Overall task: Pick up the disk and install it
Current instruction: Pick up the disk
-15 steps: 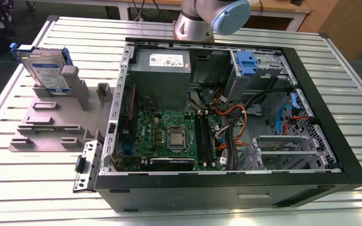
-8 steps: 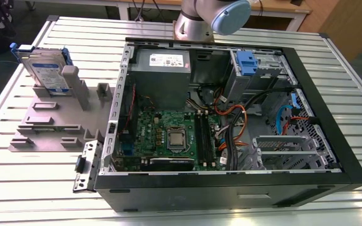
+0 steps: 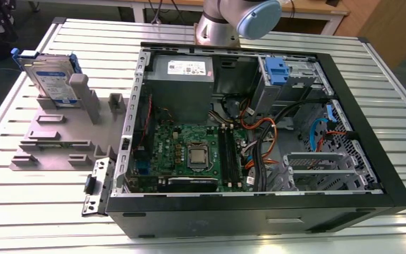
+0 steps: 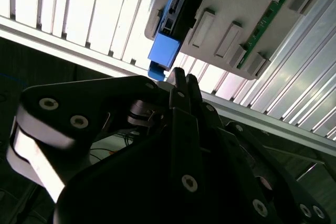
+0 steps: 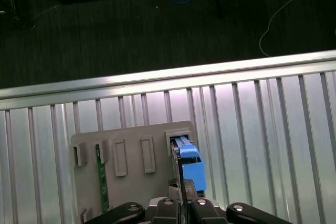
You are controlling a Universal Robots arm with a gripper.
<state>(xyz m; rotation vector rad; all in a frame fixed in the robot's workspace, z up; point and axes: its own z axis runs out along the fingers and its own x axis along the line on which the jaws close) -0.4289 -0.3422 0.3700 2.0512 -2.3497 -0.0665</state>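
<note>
The disk (image 3: 50, 79) is a silver drive with a white-and-blue label in a blue bracket. It stands on edge in a slot at the far end of a grey fixture (image 3: 62, 132), at the exterior view's left. In both wrist views I see the disk edge-on, by its blue bracket (image 5: 190, 163) (image 4: 165, 51). My gripper (image 5: 184, 186) (image 4: 182, 77) hangs well above it, lined up over the bracket. Its black fingers are shut with nothing between them.
An open computer case (image 3: 259, 198) lies on the slatted metal table (image 3: 40, 211), with a grey power supply (image 3: 182, 69) and a blue clip (image 3: 276, 71) at its far end. The fixture holds a green circuit strip (image 5: 103, 177). The table edge (image 5: 157, 77) drops to dark floor.
</note>
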